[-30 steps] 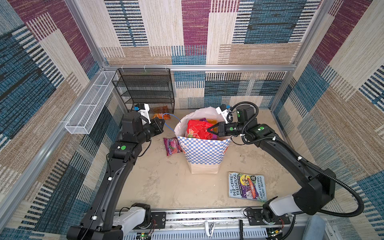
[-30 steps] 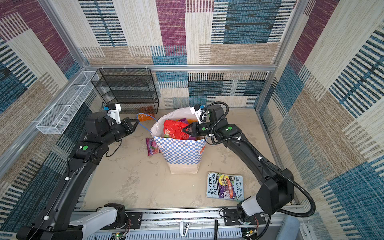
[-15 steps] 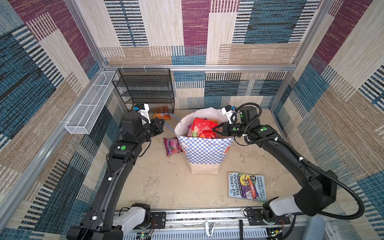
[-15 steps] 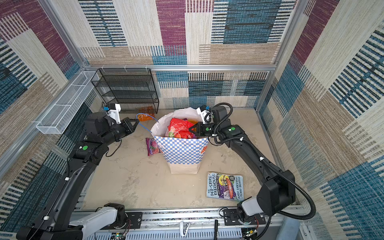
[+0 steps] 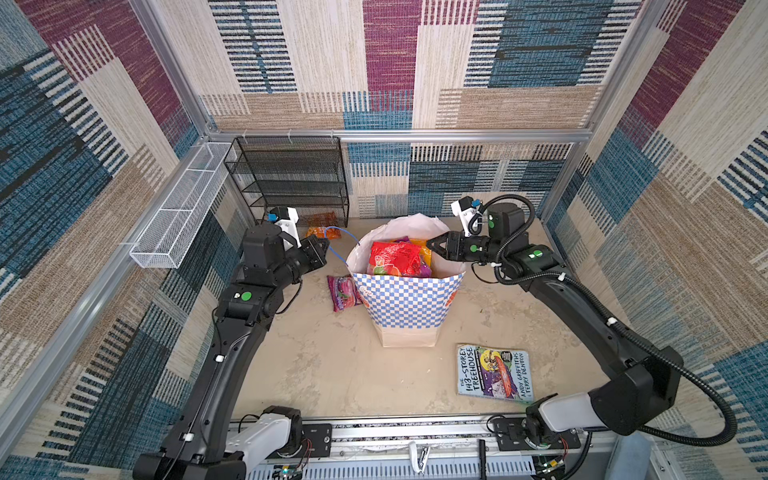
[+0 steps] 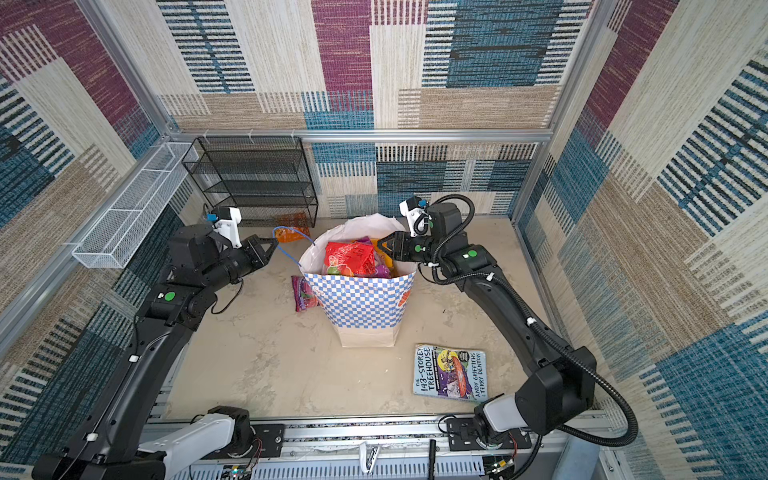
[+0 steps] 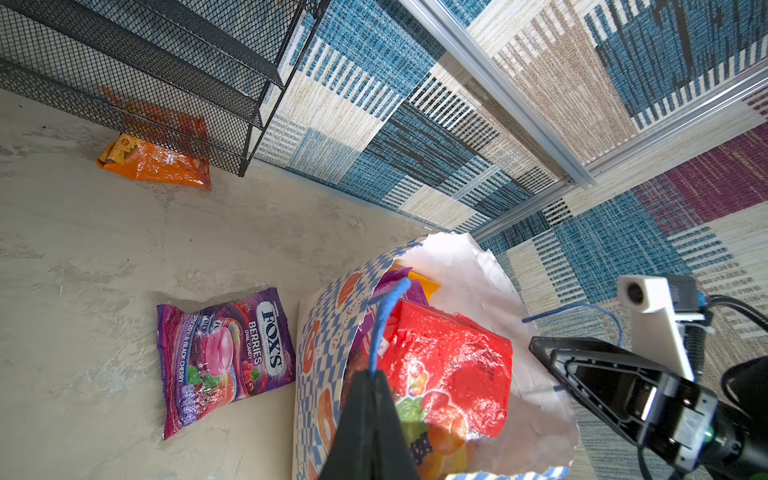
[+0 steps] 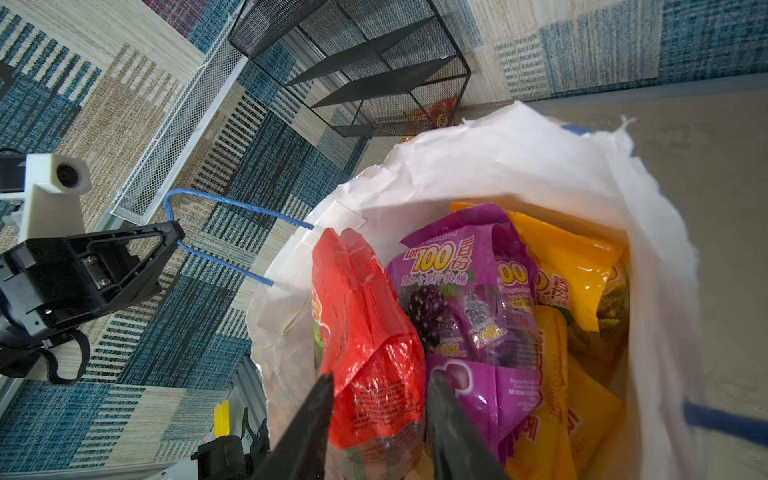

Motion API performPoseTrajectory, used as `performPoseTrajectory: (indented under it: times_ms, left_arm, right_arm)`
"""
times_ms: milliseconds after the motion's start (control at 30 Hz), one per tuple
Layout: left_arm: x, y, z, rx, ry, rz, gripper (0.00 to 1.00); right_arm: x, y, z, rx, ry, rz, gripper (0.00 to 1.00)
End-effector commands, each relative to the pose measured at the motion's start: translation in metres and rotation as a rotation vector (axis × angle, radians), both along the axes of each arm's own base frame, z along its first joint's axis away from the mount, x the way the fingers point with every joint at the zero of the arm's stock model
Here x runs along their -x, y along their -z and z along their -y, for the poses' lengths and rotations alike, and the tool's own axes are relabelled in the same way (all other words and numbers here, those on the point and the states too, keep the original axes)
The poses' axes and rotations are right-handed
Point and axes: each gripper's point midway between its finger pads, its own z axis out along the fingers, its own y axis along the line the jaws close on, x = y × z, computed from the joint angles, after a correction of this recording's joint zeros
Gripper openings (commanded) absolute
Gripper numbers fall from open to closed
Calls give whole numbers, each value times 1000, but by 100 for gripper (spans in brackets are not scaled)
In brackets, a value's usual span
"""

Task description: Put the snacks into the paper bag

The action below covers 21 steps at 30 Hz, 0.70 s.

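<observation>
the paper bag [image 5: 407,299] is standing upright in the middle of the table [image 5: 332,365], its mouth gaping open. the left gripper [image 5: 326,249] is pinching the blue cord handle [image 5: 343,232] with its jaws closed tight on it, and the cord is stretching from the bag's left rim out to the tips. the right gripper [image 5: 430,245] is hovering over the mouth at the bag's right rim. its jaws are standing partly apart. in the right wrist view the red packet [image 8: 365,311] is showing in the gap between the two fingers [image 8: 316,415], which are not closing on it. the red packet is leaning on edge inside the bag, on top of the pile, its upper edge reaching close to the rim. next to it a purple grape packet [image 8: 465,291] and yellow-orange packets [image 8: 573,270] are sitting deeper in the bag. outside, the fox's packet [image 5: 343,293] is lying flat on the table just beside the bag's left side. the orange chips packet [image 7: 153,164] is lying at the foot of the black wire shelf [image 5: 291,178], partly under its lowest tier. the book [image 5: 492,372] is lying flat to the bag's front right, apart from it.
</observation>
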Motion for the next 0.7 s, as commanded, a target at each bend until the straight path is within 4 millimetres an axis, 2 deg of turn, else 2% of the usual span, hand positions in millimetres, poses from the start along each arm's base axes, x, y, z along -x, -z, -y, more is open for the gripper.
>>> performPoseTrajectory:
  times_ms: [0, 133, 300, 433, 667]
  left_arm:
    - [-3, -27, -1, 29, -11, 102, 0]
    - [-5, -25, -2, 32, -13, 95, 0]
    - [-6, -24, -1, 33, -9, 93, 0]
    - [-6, -24, -2, 30, -13, 94, 0]
    - [-7, -24, -2, 34, -12, 94, 0]
  right_arm:
    - [-2, -14, -6, 13, 6, 58, 46]
    - [-3, -14, -27, 43, -29, 68, 54]
    - [-12, 2, -43, 79, -51, 45, 61]
    - [-18, 22, -51, 124, -47, 16, 61]
    - [-13, 44, -63, 150, -73, -21, 54]
